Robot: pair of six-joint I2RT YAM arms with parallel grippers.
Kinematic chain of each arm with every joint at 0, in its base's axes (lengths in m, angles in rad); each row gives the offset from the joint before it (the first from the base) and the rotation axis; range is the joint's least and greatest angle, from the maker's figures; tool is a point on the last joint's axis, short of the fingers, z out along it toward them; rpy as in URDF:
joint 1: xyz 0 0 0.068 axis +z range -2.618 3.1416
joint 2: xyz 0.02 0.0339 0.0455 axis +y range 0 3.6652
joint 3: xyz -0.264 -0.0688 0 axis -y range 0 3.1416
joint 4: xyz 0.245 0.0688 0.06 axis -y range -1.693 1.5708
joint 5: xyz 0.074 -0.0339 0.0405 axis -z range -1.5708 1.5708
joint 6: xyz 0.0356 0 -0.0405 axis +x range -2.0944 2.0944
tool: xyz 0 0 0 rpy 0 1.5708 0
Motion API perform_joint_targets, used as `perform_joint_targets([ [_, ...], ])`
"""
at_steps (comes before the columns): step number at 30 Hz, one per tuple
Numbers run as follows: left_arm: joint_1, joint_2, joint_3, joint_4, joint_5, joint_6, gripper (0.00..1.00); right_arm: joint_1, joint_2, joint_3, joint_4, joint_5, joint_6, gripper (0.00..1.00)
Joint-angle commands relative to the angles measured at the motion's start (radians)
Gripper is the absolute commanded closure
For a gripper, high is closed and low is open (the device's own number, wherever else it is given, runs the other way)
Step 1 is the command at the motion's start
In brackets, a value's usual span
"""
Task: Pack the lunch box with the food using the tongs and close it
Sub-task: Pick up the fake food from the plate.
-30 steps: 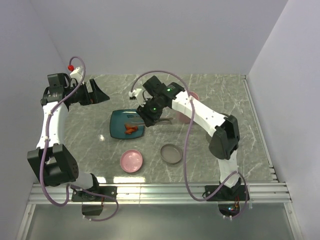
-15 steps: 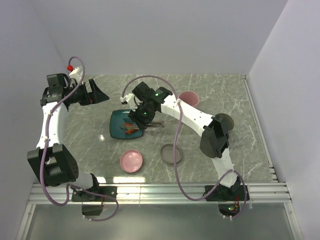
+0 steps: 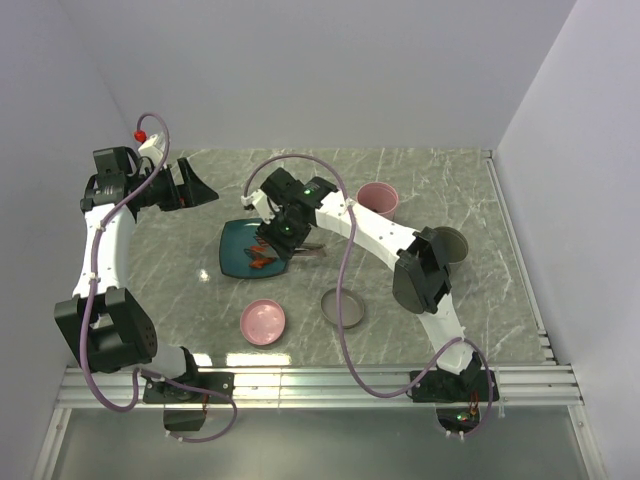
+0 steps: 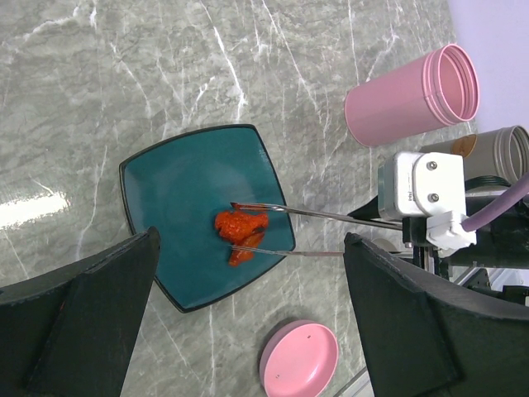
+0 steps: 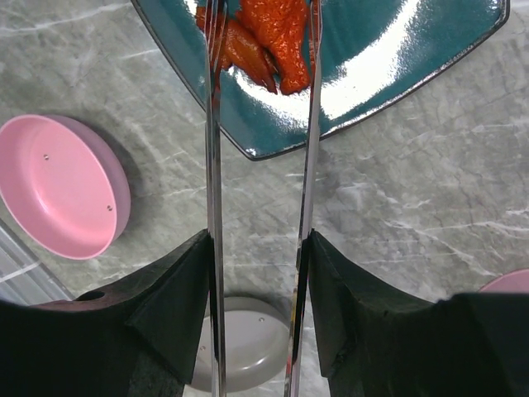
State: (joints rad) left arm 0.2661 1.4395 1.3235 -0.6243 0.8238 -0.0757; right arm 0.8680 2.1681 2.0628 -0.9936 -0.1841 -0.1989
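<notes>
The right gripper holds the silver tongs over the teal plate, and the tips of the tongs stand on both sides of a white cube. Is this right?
Not quite. The piece between the tips is red-orange food, not a white cube, as the left wrist view shows. The rest holds: the right gripper holds the tongs over the teal plate.

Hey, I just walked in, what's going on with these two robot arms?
The right gripper holds the tongs and has reached over the teal plate, with the tong tips on either side of the red-orange food. The food lies on the plate, not yet lifted. The left gripper hangs open off to the left, holding nothing. The pink container stands open at the back of the table.
</notes>
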Motion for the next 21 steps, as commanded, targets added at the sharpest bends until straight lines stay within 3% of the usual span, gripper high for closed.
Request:
perform_joint_targets([
  [1,0.007,-0.001,-0.001,0.031,0.029,-0.004,0.01,0.008,0.012,0.049,0.016,0.015,0.009,0.44],
  [21,0.007,0.001,-0.001,0.032,0.028,-0.007,0.0,0.002,0.076,0.089,-0.005,0.054,0.009,0.46],
])
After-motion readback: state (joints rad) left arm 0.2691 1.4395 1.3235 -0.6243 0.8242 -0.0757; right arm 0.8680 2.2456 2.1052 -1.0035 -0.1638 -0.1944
